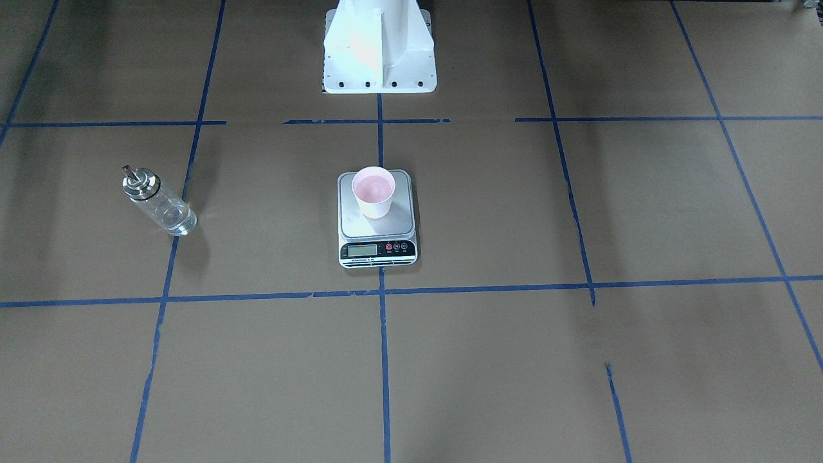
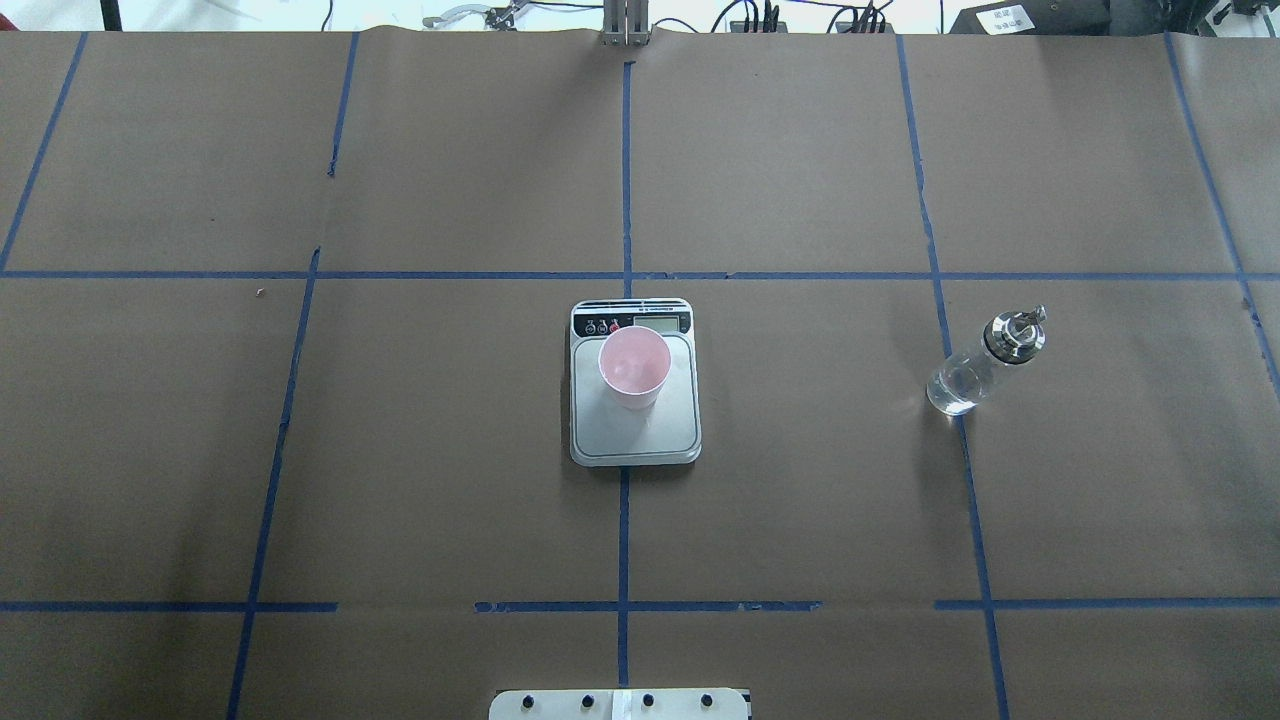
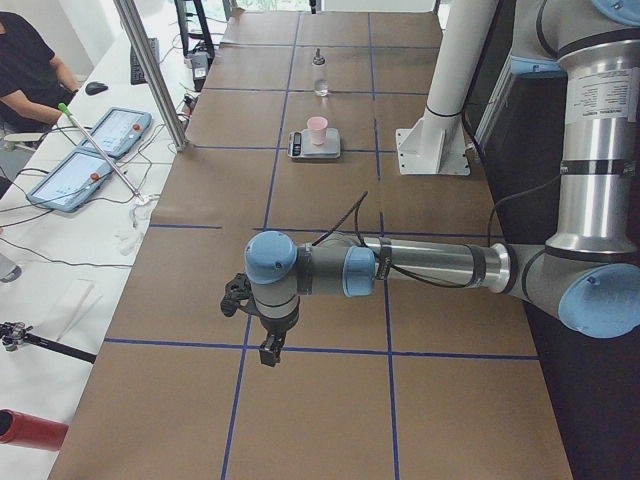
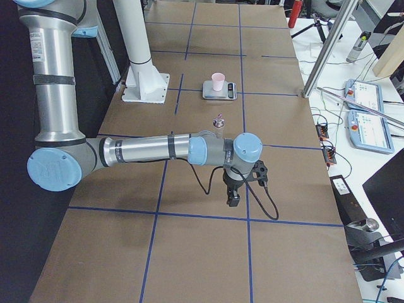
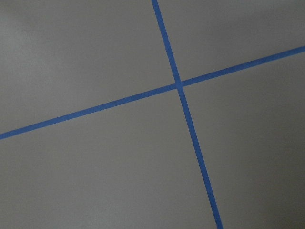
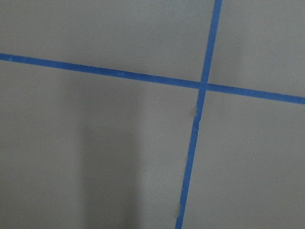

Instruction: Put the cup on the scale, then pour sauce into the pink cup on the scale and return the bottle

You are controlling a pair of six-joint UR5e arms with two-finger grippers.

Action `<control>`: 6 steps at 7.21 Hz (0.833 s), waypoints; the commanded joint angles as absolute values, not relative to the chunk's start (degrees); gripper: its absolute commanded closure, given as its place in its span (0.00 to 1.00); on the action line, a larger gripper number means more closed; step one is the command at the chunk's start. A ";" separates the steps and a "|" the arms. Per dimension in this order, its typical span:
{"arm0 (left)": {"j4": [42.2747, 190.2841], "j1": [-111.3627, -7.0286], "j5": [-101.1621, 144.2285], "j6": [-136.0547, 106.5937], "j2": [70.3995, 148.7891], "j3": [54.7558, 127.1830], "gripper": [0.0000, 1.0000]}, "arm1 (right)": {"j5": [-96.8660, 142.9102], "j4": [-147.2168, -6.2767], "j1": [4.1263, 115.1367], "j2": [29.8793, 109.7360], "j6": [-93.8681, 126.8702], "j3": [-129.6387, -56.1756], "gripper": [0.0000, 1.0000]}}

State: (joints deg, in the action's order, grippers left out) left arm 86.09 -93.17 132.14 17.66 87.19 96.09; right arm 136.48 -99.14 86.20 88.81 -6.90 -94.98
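The pink cup (image 1: 373,191) stands upright on the silver scale (image 1: 392,222) at the table's middle; it also shows in the overhead view (image 2: 633,366) on the scale (image 2: 640,435). The clear glass bottle (image 2: 985,362) with its metal spout stands upright on the table on my right side, well apart from the scale, and also shows in the front view (image 1: 157,200). The clear sauce in it is hardly visible. My left gripper (image 3: 270,350) and right gripper (image 4: 232,199) hang over the table's two ends, far from these things; I cannot tell whether they are open or shut.
The white robot pedestal (image 1: 379,51) stands behind the scale. Blue tape lines (image 2: 625,520) grid the brown table cover. A side table with tablets (image 3: 100,140) and a slanted metal pole (image 3: 150,70) lie beyond the far edge; a person (image 3: 25,60) sits there.
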 commanded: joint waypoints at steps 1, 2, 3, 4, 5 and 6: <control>85.96 -93.16 132.10 17.58 87.19 96.06 0.00 | 138.07 -98.88 87.27 89.47 -6.94 -94.13 0.00; 85.87 -93.16 132.01 17.58 87.27 96.15 0.00 | 139.47 -96.79 88.23 89.56 -6.77 -93.17 0.00; 85.87 -93.16 132.01 17.49 87.45 96.07 0.00 | 139.57 -94.24 89.11 89.73 -6.77 -91.25 0.00; 85.87 -93.16 131.92 17.49 87.36 96.06 0.00 | 139.57 -91.00 89.30 90.08 -6.68 -89.32 0.00; 85.96 -93.16 132.01 17.49 87.19 95.98 0.00 | 139.57 -88.97 89.38 90.35 -6.59 -88.17 0.00; 85.96 -93.16 131.92 16.88 87.19 96.06 0.00 | 139.57 -88.95 89.65 90.35 -6.50 -88.07 0.00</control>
